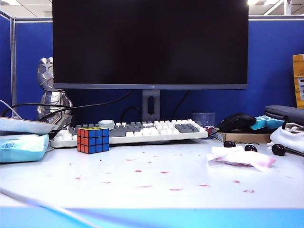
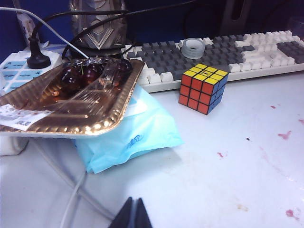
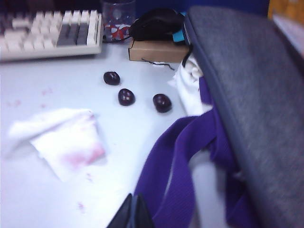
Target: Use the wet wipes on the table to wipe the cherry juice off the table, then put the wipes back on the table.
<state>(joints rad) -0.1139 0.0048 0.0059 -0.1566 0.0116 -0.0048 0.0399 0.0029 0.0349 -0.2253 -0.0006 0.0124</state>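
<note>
One wet wipes sheet, three cherries; both grippers' jaws seemingly closed, empty.

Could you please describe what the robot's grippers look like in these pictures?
Very little shows. In each wrist view, the left gripper and the right gripper appear only as two dark, nearly black fingertips tapering to a narrow wedge at the picture's edge. No cables, markings or arm links are visible, and neither arm appears in the exterior view.
</note>
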